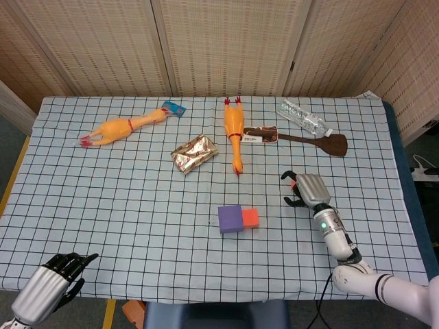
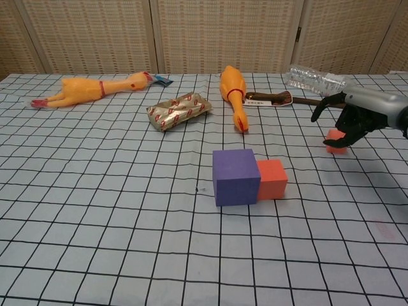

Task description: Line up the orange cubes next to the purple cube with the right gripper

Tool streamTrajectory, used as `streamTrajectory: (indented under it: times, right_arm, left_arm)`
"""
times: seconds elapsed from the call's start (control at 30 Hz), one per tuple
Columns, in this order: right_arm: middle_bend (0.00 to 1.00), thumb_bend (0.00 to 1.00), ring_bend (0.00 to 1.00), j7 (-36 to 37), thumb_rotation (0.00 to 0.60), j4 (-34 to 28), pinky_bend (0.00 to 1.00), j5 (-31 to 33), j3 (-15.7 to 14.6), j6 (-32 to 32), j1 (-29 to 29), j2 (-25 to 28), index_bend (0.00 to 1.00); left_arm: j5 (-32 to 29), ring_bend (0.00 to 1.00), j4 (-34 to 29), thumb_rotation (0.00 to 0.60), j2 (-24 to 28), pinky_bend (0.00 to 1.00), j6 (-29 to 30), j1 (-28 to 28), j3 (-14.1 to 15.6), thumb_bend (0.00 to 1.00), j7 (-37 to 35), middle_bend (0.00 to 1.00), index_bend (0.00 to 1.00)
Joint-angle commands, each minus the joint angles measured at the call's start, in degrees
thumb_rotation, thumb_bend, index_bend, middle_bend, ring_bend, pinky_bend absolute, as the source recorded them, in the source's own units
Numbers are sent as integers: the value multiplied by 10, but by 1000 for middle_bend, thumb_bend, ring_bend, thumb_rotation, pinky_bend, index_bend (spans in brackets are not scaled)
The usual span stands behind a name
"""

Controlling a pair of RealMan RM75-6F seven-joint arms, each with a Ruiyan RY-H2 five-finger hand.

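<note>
The purple cube [image 1: 230, 218] [image 2: 236, 176] sits near the table's middle, and one orange cube [image 1: 251, 218] [image 2: 272, 179] lies flush against its right side. A second, smaller-looking orange cube [image 2: 334, 141] lies further right and further back. In the head view my hand leaves only a sliver of this cube [image 1: 293, 182] showing. My right hand [image 1: 306, 188] [image 2: 354, 118] hovers just above it with fingers spread and curved downward, holding nothing. My left hand [image 1: 60, 271] is held above the table's front left corner, empty.
Two rubber chickens [image 1: 125, 127] [image 1: 234, 131], a foil packet [image 1: 195, 153], a plastic bottle [image 1: 302, 118] and a dark wooden spatula [image 1: 309, 140] lie across the back half of the checked tablecloth [image 1: 137, 205]. The table's right edge is close to my right arm.
</note>
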Motion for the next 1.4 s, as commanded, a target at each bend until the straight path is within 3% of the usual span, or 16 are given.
streamTrajectory:
  times: [0.03,0.47,0.77,1.4]
  right_arm:
    - [929,119,882,-35,600,49,969,25,12,6,1,-38,306]
    - [929,115,882,-37,600,135,969,55,45,-30,16,-81,337]
    - [929,115,882,-27,600,149,969,70,56,-68,18,-79,370]
    - [929,115,882,-21,600,168,969,70,62,-84,17,-86,417]
  left_arm:
    - [0,322,0,600,0,426,-1,0,0,451,1,378,205]
    - [0,322,0,600,2,426,0,-1,1,451,-6,377,205]
    - [-1,322,0,600,2,425,-2,-1,1,451,-3,378,205]
    - [0,322,-1,600,1,425,-2,-1,1,451,0,378,205]
